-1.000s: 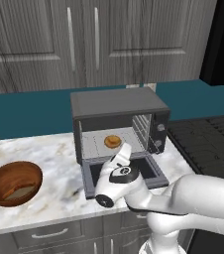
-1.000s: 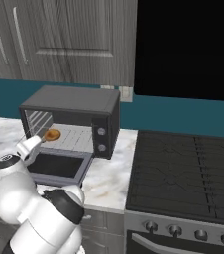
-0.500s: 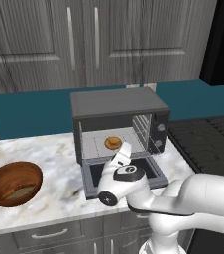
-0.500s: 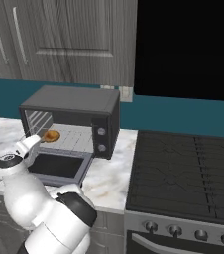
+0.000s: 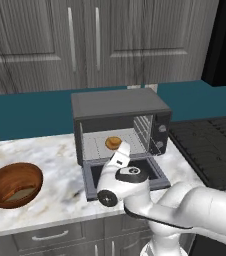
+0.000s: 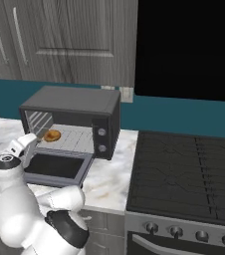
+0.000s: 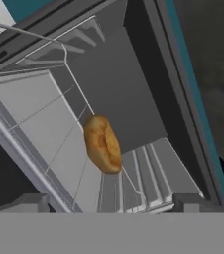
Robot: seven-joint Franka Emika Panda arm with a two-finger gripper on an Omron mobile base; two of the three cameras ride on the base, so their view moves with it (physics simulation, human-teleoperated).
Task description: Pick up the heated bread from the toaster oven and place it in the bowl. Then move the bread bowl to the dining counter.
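Starting at the left of the marble worktop [image 5: 60,192], I see the bowl [image 5: 13,184] sitting well apart from the toaster oven [image 5: 120,125]. The oven's glass door [image 5: 122,177] is dropped flat toward me. My gripper [image 5: 124,148] reaches over that door at the oven's mouth, its jaws spread wide with nothing between them. Just beyond the fingertips [image 7: 32,202], the heated bread [image 7: 103,144] lies on the wire rack [image 7: 59,129] inside. To the right, a dark stovetop [image 6: 184,174] adjoins the worktop.
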